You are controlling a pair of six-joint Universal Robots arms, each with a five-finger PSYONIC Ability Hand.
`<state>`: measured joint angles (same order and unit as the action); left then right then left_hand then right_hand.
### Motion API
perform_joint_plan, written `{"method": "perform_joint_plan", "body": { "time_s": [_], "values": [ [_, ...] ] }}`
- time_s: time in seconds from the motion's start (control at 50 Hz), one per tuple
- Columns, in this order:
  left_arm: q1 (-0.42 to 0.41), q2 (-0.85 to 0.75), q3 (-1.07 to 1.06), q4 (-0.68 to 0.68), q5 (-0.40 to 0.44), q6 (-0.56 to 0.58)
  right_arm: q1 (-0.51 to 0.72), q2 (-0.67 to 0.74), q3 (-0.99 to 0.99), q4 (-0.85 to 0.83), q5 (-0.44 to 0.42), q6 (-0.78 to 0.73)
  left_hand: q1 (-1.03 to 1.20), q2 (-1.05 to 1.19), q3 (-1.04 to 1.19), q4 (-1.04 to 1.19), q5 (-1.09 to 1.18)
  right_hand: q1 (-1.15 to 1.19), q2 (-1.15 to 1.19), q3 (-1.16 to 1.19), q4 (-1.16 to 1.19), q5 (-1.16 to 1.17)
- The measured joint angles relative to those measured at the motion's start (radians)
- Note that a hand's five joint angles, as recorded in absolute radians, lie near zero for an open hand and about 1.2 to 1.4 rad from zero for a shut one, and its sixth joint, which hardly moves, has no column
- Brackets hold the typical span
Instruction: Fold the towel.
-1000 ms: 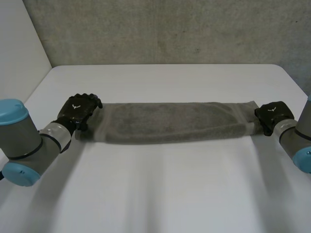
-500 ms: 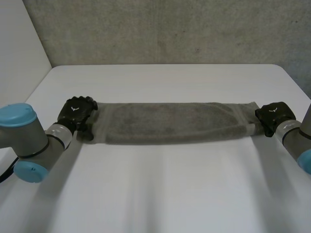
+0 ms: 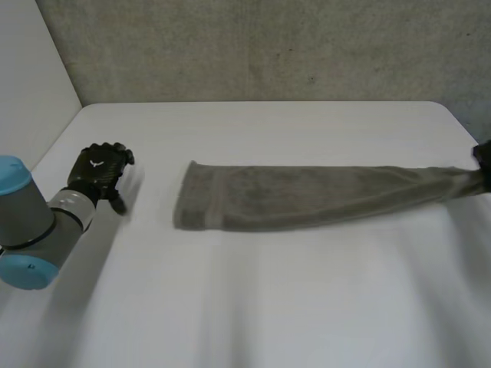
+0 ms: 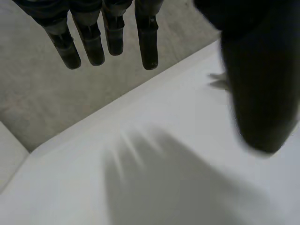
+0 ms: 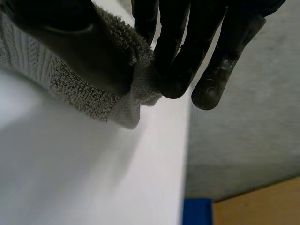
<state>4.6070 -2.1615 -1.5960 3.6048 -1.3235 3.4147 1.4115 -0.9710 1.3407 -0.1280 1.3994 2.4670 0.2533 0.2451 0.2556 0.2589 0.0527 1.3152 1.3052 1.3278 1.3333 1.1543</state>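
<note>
- Left hand [image 3: 98, 170] off the towel [image 3: 307, 195] now; half a second ago resting on the cloth's end, now well apart from it, over bare bench [image 3: 268, 307].
- In the left wrist view, fingers [image 4: 110, 33] straight and apart from the thumb [image 4: 253, 93], holding nothing.
- Right hand [image 3: 485, 157] clamped on the opposite end; in the right wrist view, thumb [image 5: 70, 42] and fingers [image 5: 178, 51] pinching the short edge of the cloth, right by the bench edge.
- Towel dragged toward the right hand since then: still a long flat strip on the bench, pulled narrow at the right hand, wider at the free end facing the left hand.
- Probably means the stretch between both hands is over and the lengthwise fold is done; crosswise fold not yet made.
- Likely next: carry the pinched end over toward the free end, or regrasp that free end with the left hand.
- Risk: pinched end close to the bench edge, so further pulling could slide cloth off.
</note>
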Motion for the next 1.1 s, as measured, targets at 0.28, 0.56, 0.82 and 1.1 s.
{"method": "perform_joint_plan", "body": {
  "time_s": [0.28,0.56,0.82,1.1],
  "values": [
    [0.020,0.031,-0.014,0.002,0.003,-0.005,0.147,-0.061,-0.286,0.073,0.007,-0.077,0.000,0.000,0.000,0.000,0.000,-0.001,0.003,0.007,0.000,0.000],
    [0.015,0.037,-0.027,0.002,0.003,-0.005,0.820,0.133,-0.458,0.067,0.085,-0.107,0.000,0.000,0.000,0.000,-0.001,-0.642,-0.648,-0.631,-0.644,-0.669],
    [-0.019,0.074,-0.045,0.004,0.017,-0.005,0.828,0.152,-0.326,0.074,0.229,-0.174,0.000,0.000,0.000,0.000,-0.002,-1.086,-1.070,-1.083,-1.079,-1.098],
    [-0.222,0.026,0.090,0.011,0.088,-0.025,0.537,-0.122,0.138,0.032,0.100,0.175,0.000,0.000,0.000,0.000,-0.003,-1.086,-1.070,-1.083,-1.079,-1.098]
  ]
}}
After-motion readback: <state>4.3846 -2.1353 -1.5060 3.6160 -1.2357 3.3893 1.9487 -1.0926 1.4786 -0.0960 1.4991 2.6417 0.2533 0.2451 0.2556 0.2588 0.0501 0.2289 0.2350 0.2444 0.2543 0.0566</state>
